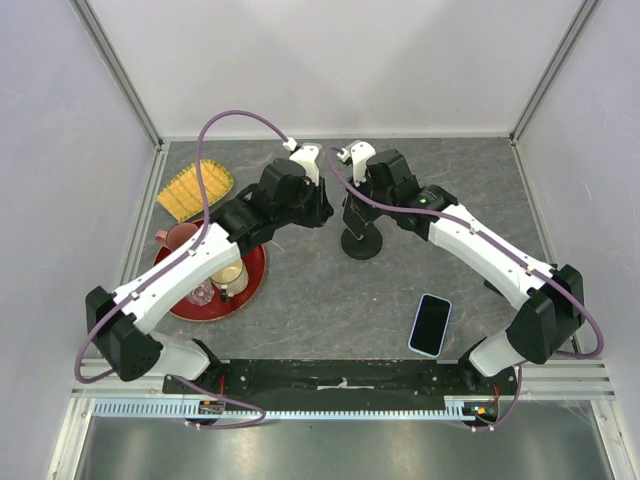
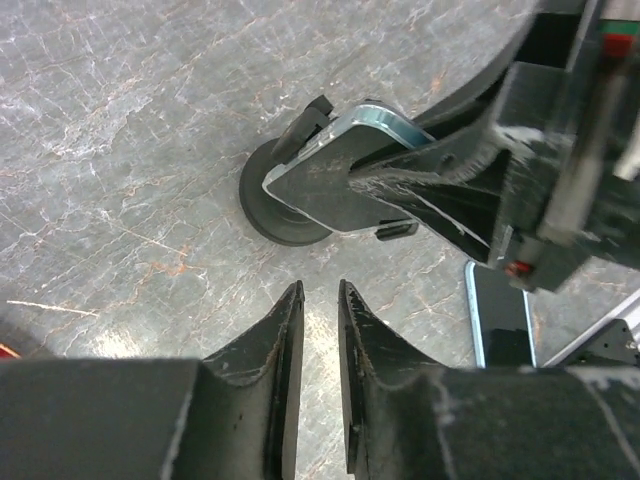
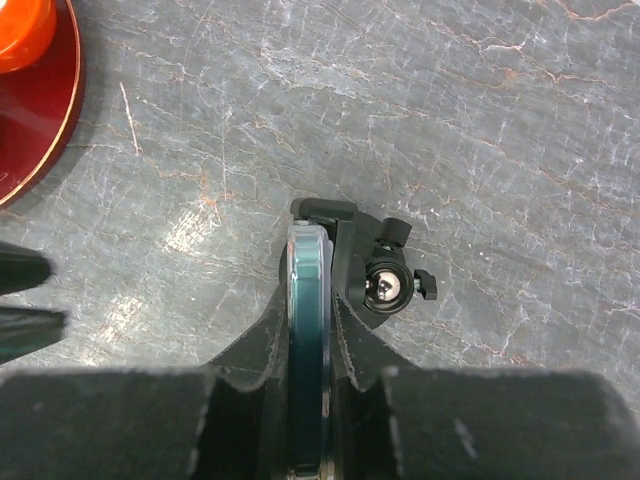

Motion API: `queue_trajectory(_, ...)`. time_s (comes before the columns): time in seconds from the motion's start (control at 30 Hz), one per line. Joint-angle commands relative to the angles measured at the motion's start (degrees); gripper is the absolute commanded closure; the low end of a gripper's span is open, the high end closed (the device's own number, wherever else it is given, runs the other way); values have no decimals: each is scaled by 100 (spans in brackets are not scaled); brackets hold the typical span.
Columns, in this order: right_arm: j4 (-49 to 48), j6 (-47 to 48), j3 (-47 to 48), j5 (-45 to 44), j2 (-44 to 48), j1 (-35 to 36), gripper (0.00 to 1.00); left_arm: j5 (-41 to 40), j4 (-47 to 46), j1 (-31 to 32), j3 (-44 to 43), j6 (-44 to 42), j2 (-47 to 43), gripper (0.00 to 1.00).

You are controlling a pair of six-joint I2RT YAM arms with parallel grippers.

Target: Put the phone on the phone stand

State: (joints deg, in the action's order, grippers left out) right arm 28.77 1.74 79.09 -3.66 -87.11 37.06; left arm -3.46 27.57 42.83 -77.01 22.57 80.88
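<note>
While the right gripper [image 3: 308,335] holds a phone against the phone stand [image 1: 360,243], frame centre in the top view, the left gripper [image 2: 320,292] hangs just beside it, jaws slightly parted, empty. Another phone lies flat on table [image 1: 330,300], lower right, well apart from stand.

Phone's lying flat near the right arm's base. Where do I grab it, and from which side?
I'd pinch the phone across its two long edges, mid-length, straight down from above: it lies flat, so only its thin sides can be pinched. Use the left gripper; the right gripper is holding another phone at the stand.
</note>
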Motion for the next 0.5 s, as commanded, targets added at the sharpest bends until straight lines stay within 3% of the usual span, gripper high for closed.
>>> queue_trajectory(0.0,638,196,-175,-188,-78,-287,95,-13,-6,-29,62,-68,-529,70)
queue_trajectory(0.03,629,161,-175,-170,-61,-304,89,-84,-24,-29,107,-103,-564,69)
queue_trajectory(0.17,612,-85,-218,-39,158,-462,84,283,-339,-143,335,-375,-626,59)
queue_trajectory(0.2,594,-155,-253,-29,255,-480,66,1094,-775,-300,571,-419,-652,53)
queue_trajectory(0.3,647,-156,-254,163,396,-690,58,2213,-1340,-775,863,-306,-618,50)
queue_trajectory(0.47,717,-51,-184,507,537,-919,43,3140,-3009,-1276,1285,-236,-381,37)
